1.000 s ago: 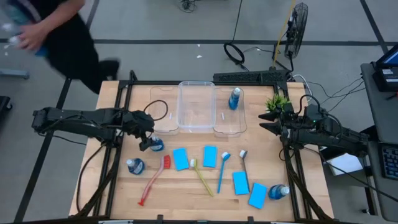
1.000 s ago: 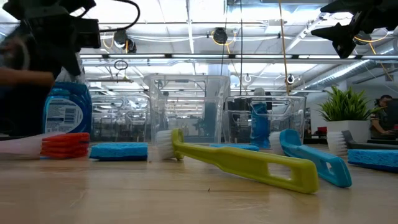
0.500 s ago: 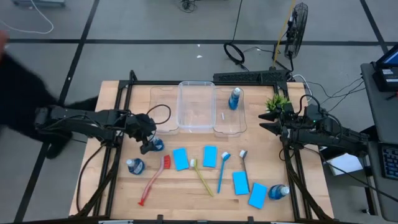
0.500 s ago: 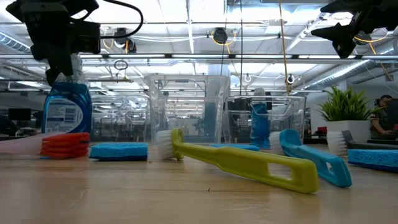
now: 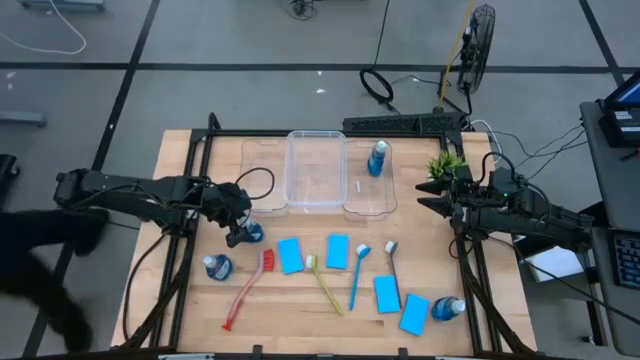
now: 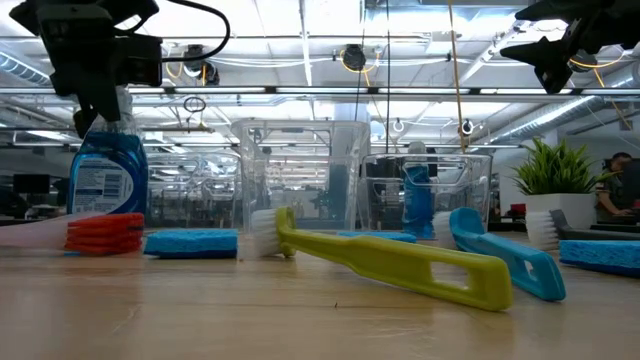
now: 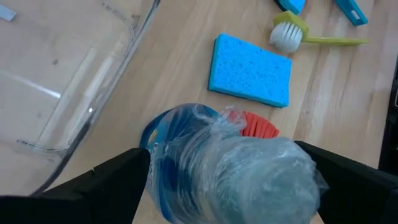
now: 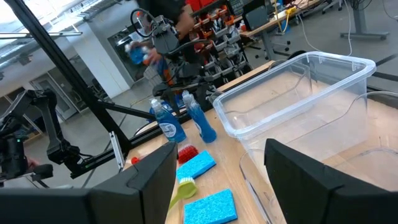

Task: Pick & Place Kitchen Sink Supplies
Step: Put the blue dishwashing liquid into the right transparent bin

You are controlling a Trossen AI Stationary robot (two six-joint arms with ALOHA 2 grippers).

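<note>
A blue bottle (image 5: 252, 232) stands upright on the table near the left bin. My left gripper (image 5: 238, 233) is open and slants down over it, one finger on either side of its clear cap (image 7: 249, 168); I cannot tell if they touch. A second bottle (image 5: 217, 267) and a red brush (image 5: 245, 290) sit nearer. Sponges (image 5: 291, 255), a yellow-green brush (image 5: 324, 283), a blue brush (image 5: 357, 275) and a grey brush (image 5: 392, 258) lie mid-table. Another bottle (image 5: 377, 158) stands in the right bin. My right gripper (image 5: 424, 201) waits open, raised, at the right.
Three clear bins (image 5: 315, 170) stand side by side at the far middle. A green potted plant (image 5: 446, 165) is by the right arm. A bottle (image 5: 450, 308) and two sponges (image 5: 400, 303) lie near right. A person (image 5: 40, 270) is beside the table's left.
A person has walked along the floor beside the table's left edge, from the far end toward the near end. Both grippers have kept their places and their openings.
</note>
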